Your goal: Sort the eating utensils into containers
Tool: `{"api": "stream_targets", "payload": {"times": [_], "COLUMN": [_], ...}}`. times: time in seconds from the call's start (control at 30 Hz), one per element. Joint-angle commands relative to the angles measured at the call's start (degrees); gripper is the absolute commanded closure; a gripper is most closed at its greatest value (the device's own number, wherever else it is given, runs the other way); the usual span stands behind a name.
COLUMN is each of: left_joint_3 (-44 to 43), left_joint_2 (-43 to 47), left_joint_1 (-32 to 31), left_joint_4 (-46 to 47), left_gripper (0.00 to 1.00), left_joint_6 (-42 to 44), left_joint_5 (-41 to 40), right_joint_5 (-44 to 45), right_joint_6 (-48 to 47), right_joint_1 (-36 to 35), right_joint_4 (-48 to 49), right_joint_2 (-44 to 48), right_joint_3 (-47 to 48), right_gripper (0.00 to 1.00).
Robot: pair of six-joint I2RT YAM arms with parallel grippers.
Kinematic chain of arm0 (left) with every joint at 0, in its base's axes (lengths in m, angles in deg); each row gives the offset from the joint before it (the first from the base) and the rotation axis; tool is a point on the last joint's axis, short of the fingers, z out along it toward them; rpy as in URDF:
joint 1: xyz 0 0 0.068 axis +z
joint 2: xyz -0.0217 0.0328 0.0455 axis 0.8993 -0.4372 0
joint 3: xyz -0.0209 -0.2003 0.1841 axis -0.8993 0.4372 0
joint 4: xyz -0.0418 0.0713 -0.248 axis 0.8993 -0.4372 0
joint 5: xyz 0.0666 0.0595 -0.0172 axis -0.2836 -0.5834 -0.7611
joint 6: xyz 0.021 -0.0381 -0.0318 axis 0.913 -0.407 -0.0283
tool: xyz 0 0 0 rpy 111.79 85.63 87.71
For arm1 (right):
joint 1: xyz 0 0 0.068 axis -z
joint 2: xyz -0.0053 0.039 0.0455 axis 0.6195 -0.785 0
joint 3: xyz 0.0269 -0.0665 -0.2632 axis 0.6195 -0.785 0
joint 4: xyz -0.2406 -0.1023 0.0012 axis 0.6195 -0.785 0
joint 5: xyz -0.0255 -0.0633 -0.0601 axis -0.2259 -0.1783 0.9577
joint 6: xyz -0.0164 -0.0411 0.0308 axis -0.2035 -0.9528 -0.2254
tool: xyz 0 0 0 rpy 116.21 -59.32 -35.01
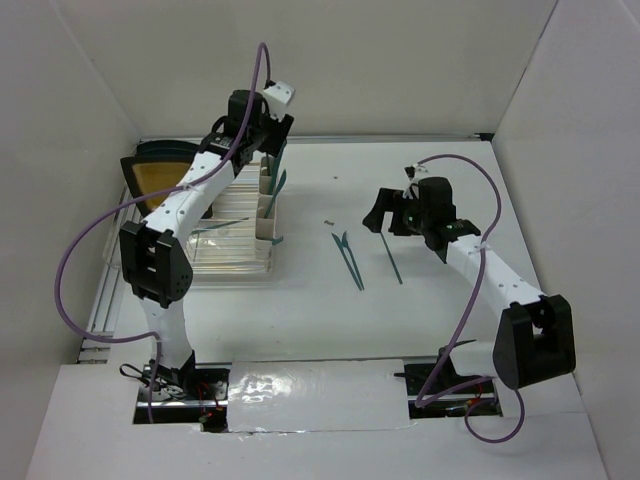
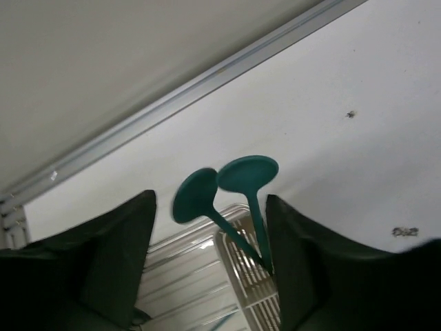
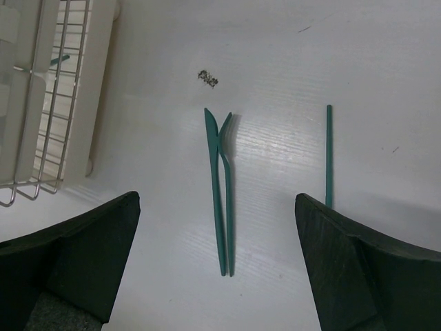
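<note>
**Counter** [image 1: 420, 300]: white, flat, matt, faintly grained; carried everything below.

**Dish rack** [image 1: 235, 265]: clear wire and plastic, left of centre. A teal piece [image 1: 212, 230] appeared to lie inside it; its type could not be told.

**Plate** [image 1: 155, 175]: dark rim, orange-yellow centre, far left behind the rack.

**Left pincer** [image 2: 210, 227]: dark fingers spread wide and gripping nothing, hanging over the containers at the far left.

**Right pincer** [image 3: 217, 200]: likewise spread wide and empty, poised right of centre above the loose pieces.

**Containers** [image 1: 266, 228]: tall, narrow, cream-white plastic cups, open-topped, in a row against the rack's right side.

**Eating utensils**: teal-green plastic, smooth, slim.
- Two spoons [image 2: 248, 176] stood in a container, handles down, oval bowls up and nearly touching.
- A knife and a fork [image 3: 222, 200] lay mid-counter, side by side and touching, heads toward the far side.
- One thin handle [image 3: 329, 155] lay apart to their right. Its head was hidden, so its type could not be told.

*Handling, judged:* very light, somewhat springy and probably slick. Lying flat on the counter, each piece offers little height to pinch. The mid-handle looks the best hold, with the fingers across the narrow width. The touching knife and fork would likely come up together or skid unless taken singly.

**Crumb** [image 3: 207, 78]: small grey speck beyond the knife and fork.
</note>
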Motion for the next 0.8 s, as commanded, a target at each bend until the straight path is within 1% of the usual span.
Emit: {"api": "stream_targets", "payload": {"times": [0.0,0.03,0.1,0.23,0.3,0.33,0.37,0.4,0.43,0.53,0.63,0.7,0.77], "left_joint_3": [-1.57,-2.01,-4.47,-8.43,-8.78,-8.87,-8.35,-6.95,-5.63,0.87,6.41,10.79,14.05], "left_joint_2": [1.93,2.11,1.93,3.42,6.48,7.63,8.95,12.18,13.87,20.20,24.95,27.49,29.17], "left_joint_1": [-0.16,-0.16,-0.16,0.01,0.98,0.81,2.72,3.79,4.75,6.96,7.75,8.02,8.54], "left_joint_4": [-0.02,-0.54,-3.09,-8.28,-10.99,-11.88,-12.50,-13.11,-13.12,-11.54,-11.10,-11.01,-10.22], "left_gripper": [0.20,0.09,0.04,0.01,0.00,0.00,0.00,0.00,0.00,0.00,0.00,0.00,0.00], "left_joint_6": [-1.38,-2.60,-3.93,-9.81,-15.07,-16.75,-18.16,-20.78,-21.59,-23.79,-24.68,-25.38,-25.47], "left_joint_5": [-0.87,-1.40,-2.80,-2.38,-0.97,1.73,3.59,5.52,9.63,16.93,21.08,22.15,23.46], "right_joint_5": [-1.17,-1.17,-1.17,1.46,2.86,3.40,3.92,4.71,4.72,5.25,6.30,6.30,7.44], "right_joint_6": [0.02,-0.07,-0.33,-0.68,-0.51,-0.42,-0.24,-0.33,-0.24,-0.07,0.02,-0.15,-0.59], "right_joint_1": [0.03,-0.40,-1.72,-4.97,-5.85,-6.73,-6.65,-7.35,-7.70,-8.84,-9.64,-10.43,-11.30], "right_joint_4": [2.18,2.18,2.18,1.47,1.47,1.47,1.47,1.47,1.47,2.70,3.23,3.75,3.76], "right_joint_2": [1.42,1.51,0.71,-3.76,-4.29,-4.21,-4.99,-5.17,-5.26,-5.44,-6.92,-8.68,-10.35], "right_joint_3": [-0.95,-0.95,-0.95,-0.95,-1.65,-2.18,-2.70,-2.71,-4.10,-5.78,-6.49,-6.49,-5.96], "right_gripper": [0.00,0.00,0.00,0.03,0.05,0.06,0.07,0.10,0.11,0.17,0.22,0.26,0.27]}}
